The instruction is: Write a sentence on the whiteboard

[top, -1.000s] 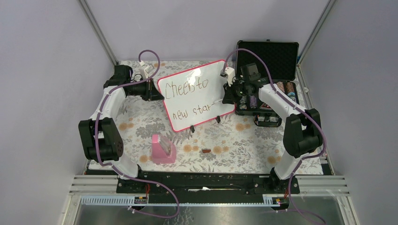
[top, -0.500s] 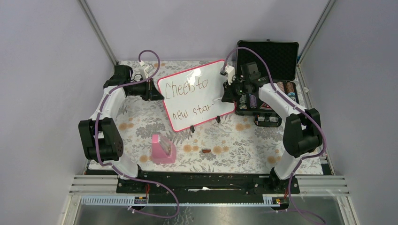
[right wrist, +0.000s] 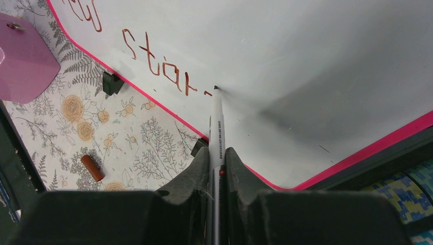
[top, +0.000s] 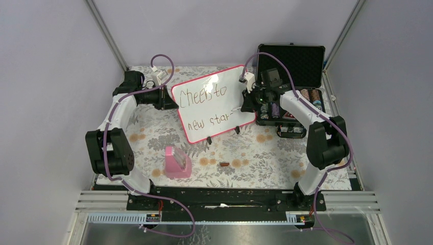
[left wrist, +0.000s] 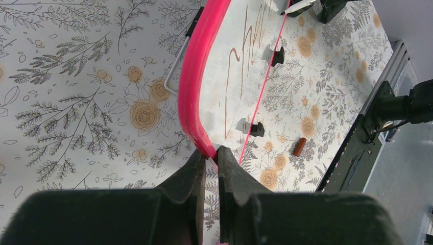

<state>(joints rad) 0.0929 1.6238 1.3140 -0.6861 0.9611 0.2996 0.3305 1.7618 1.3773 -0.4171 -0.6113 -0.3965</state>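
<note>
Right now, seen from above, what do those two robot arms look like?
The left arm and right arm match: smooth white tubular links between chunky black joint housings, bolted to a black rail. A thin purple cable runs along each, looping free near the wrist. The jaws are matte black, two blunt moulded halves. No markings are readable.

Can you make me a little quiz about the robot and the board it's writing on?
1. True or false: the right hand grips a marker.
2. Pick one: what does the left hand pinch? A the whiteboard's edge; B the marker; C nothing.
3. Fill in: the sentence's lower line reads "new ____".

Key: 1 true; 2 A; 3 star.
</note>
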